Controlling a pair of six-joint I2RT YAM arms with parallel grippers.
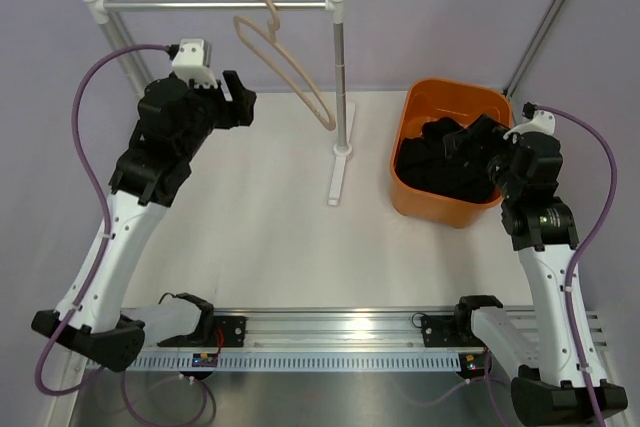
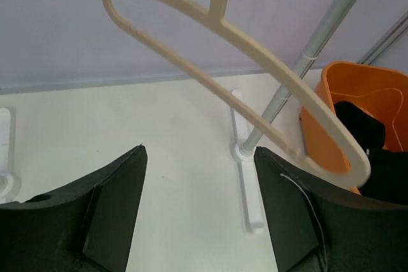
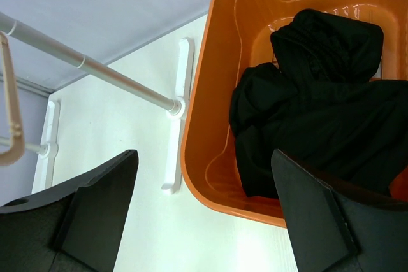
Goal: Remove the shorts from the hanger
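Overhead plus wrists; wrists share hanger (image 2: 217, 17), basket (image 3: 210, 93).

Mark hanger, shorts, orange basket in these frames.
hanger (image 2: 255, 51): left wrist view, on its upper wooden arm.
shorts (image 3: 319, 113): right wrist view, middle of the bunched black fabric.
orange basket (image 1: 440, 211): top view, on its near outer wall.

You're in a robot lab test cell, not a home: white table (image 1: 260, 237), plain grey wall panels (image 1: 450, 7), slanted metal frame struts (image 1: 549, 17), aluminium mounting rail (image 1: 330, 332) along the near edge, and purple cables (image 1: 78, 112) looping loose.
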